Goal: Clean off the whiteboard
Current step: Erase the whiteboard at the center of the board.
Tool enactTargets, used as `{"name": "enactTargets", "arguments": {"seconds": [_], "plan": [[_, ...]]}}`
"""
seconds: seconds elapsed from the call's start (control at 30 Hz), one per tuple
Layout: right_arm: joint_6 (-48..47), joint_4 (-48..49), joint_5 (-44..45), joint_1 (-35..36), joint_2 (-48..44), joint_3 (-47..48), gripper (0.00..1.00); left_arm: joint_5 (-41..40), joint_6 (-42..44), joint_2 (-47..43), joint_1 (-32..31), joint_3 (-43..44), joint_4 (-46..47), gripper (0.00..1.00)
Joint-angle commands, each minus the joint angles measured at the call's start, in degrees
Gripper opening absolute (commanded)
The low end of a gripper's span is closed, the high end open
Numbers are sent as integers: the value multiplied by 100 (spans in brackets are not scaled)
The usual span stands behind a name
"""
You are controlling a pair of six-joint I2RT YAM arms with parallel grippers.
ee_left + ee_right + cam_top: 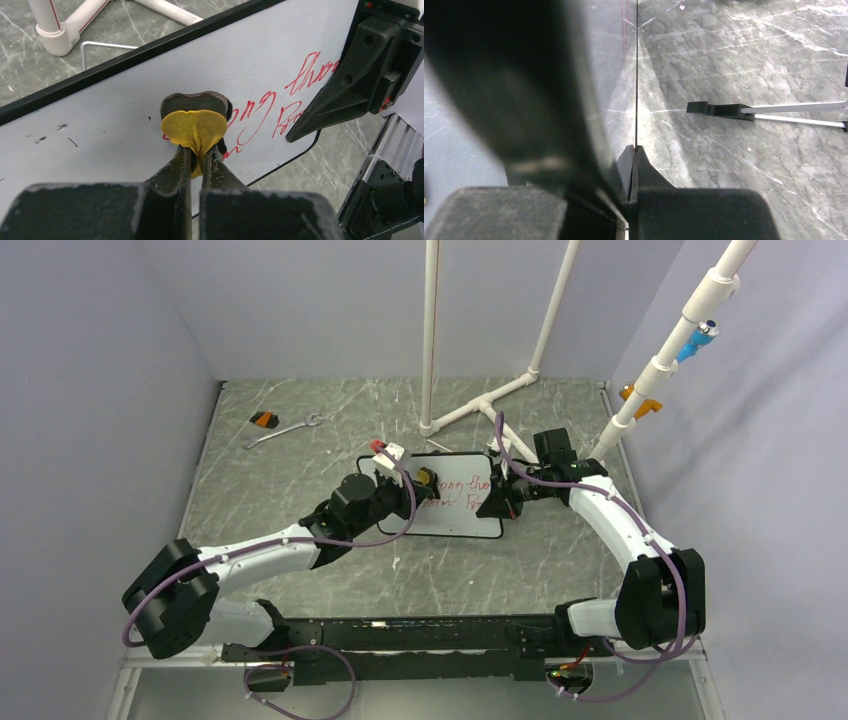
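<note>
Whiteboard (462, 518) is found on the grey marbled tabletop (300, 480), set between the two sets of fingers. Well off to the left of the left fingers (176, 170), a wrench (285, 430) and a small orange-and-black object (264, 420) are laid near each other. The left fingers are clenched on a yellow pad (195, 127), whose dark backing is pressed against the white face of the board. Just left of these fingers the face is blank apart from a few dark specks; just right of them, red handwriting (300, 85) is seen in two lines, reaching up to the pad. The right fingers (646, 175) are clamped on the board's right edge, which is viewed edge-on between them. Right of these fingers, a black-tipped wire foot (719, 108) is rested on the tabletop.
</note>
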Motion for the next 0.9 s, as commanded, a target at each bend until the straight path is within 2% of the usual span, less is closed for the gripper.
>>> {"name": "enactTargets", "arguments": {"seconds": [0.0, 0.1, 0.17, 0.3, 0.47, 0.6, 0.73, 0.87], "plan": [[-200, -295, 37, 22, -155, -91, 0, -716, 175, -36, 46, 87, 281, 0], [-206, -307, 26, 25, -154, -79, 0, -1443, -150, -216, 302, -71, -234, 0], [-210, -316, 9, 14, -124, -62, 0, -1605, -360, -357, 580, -252, -388, 0], [-202, -305, 12, 24, -118, -68, 0, -1488, -489, -517, 1012, -445, -658, 0], [-205, -299, 33, 26, -79, -70, 0, -865, -325, -499, 1062, -454, -465, 0], [-206, -302, 34, 26, -51, -72, 0, -484, -156, -226, 669, 32, -474, 0], [-210, -299, 51, 30, -36, -78, 0, -882, 85, 238, -37, 825, -900, 0], [-202, -299, 61, 26, -57, -84, 0, -1492, 31, 601, -230, 1482, -1634, 0]]}}
